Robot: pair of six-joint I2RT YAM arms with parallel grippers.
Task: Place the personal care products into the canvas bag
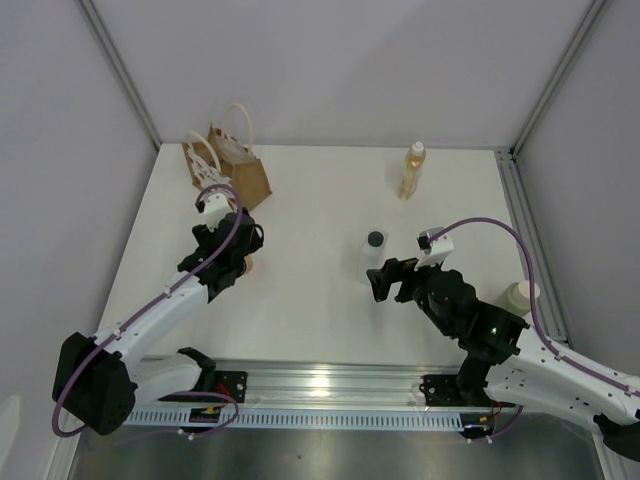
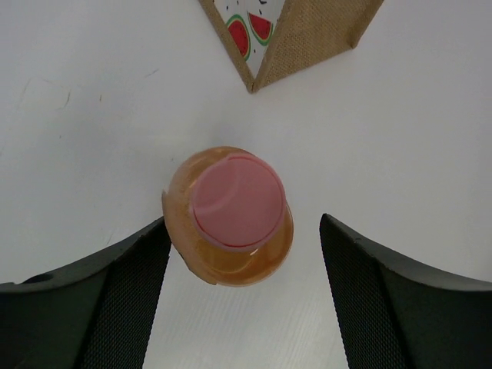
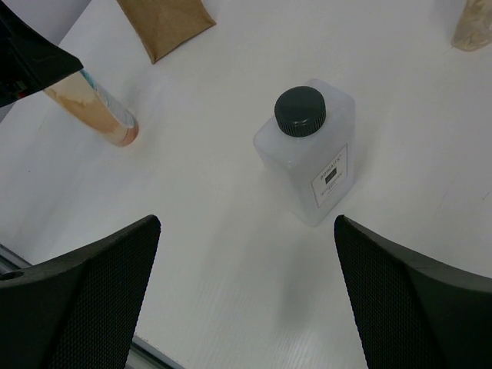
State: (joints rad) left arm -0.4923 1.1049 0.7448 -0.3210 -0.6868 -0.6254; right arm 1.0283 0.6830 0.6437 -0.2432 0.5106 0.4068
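Straddling the tall peach bottle [image 2: 234,215] with the left gripper [image 2: 244,227], jaws open and not yet gripping: close against one side, a gap on the other. Upright on the table [image 1: 320,200], just near of the canvas bag [image 1: 240,170]. Risk of shoving or tipping it over by closing off-centre like this, or of pinching only the rounded shoulder and dropping it short of the bag. Hovering wide open and empty with the right gripper [image 3: 247,221], just near of the white bottle [image 3: 311,154].

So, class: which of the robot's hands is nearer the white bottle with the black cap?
Right. The right hand sits just short of the white bottle, open toward it; the left hand is across the table, straddling the peach bottle.
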